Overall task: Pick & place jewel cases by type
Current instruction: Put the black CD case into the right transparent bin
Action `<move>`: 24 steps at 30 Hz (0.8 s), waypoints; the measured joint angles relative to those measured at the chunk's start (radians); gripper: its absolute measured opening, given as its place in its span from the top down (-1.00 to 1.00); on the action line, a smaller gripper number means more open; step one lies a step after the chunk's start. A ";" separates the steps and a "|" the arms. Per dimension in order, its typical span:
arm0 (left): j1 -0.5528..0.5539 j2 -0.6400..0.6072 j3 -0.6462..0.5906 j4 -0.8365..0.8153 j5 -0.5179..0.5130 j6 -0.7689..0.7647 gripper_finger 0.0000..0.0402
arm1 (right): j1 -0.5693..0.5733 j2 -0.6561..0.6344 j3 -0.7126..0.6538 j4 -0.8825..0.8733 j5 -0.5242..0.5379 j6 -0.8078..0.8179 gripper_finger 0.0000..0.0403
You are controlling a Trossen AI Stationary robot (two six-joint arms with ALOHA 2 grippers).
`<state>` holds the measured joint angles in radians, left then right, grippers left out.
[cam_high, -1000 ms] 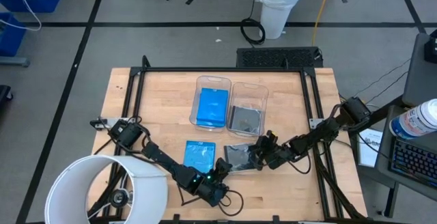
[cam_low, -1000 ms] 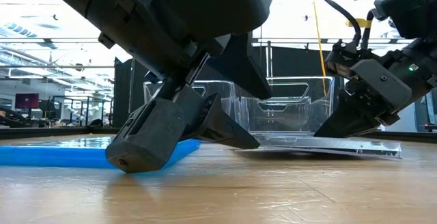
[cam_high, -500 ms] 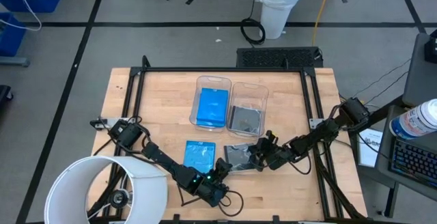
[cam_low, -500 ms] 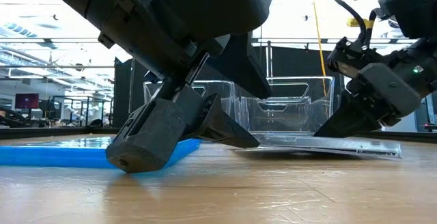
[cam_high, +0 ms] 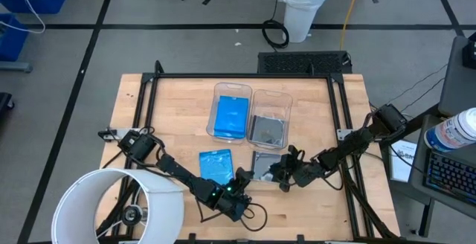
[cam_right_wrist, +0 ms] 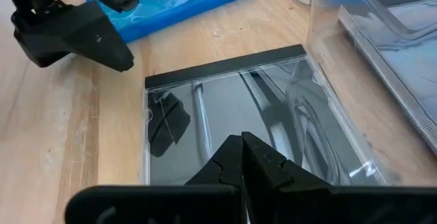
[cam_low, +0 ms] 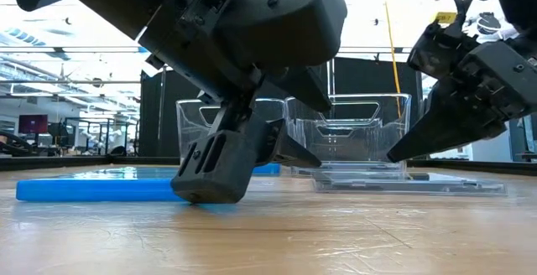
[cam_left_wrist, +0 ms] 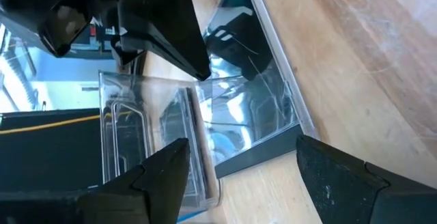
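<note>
In the lower centre of the high view, the left claw (cam_high: 239, 178) sits low over the wooden bench (cam_high: 171, 117), its jaws spread wide and holding nothing. One fingertip (cam_low: 210, 193) rests on the bench surface at the edge of the loose blue jewel case (cam_high: 216, 164), which lies flat just left of the claw. To the right of that claw lies the loose smoky jewel case (cam_high: 264, 162), also flat on the bench, with a dark spine along one side (cam_right_wrist: 225, 68). The right claw (cam_high: 283, 174) hovers at this case's right edge with its jaws pressed together, gripping nothing; in the right wrist view its joined fingers (cam_right_wrist: 242, 162) point over the clear lid.

Farther up, at the middle of the high view, two clear bins stand side by side and touching. The left bin (cam_high: 218, 89) holds a blue jewel case (cam_high: 231, 116); the right bin (cam_high: 286, 97) holds a dark jewel case (cam_high: 267, 131).
</note>
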<state>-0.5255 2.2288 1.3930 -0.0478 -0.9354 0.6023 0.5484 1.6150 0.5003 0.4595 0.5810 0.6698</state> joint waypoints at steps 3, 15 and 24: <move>0.002 0.000 0.000 -0.009 0.011 -0.009 -0.34 | 0.001 -0.001 0.000 0.000 0.006 -0.006 1.00; -0.010 -0.002 0.001 -0.031 0.119 -0.035 -0.34 | 0.011 -0.148 0.000 -0.356 0.149 0.138 1.00; -0.006 -0.003 0.001 -0.031 0.143 -0.066 -0.34 | -0.024 -0.074 0.001 -0.348 0.042 0.171 1.00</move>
<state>-0.5312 2.2261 1.3941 -0.0787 -0.7924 0.5361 0.5243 1.5414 0.5014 0.1112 0.6228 0.8405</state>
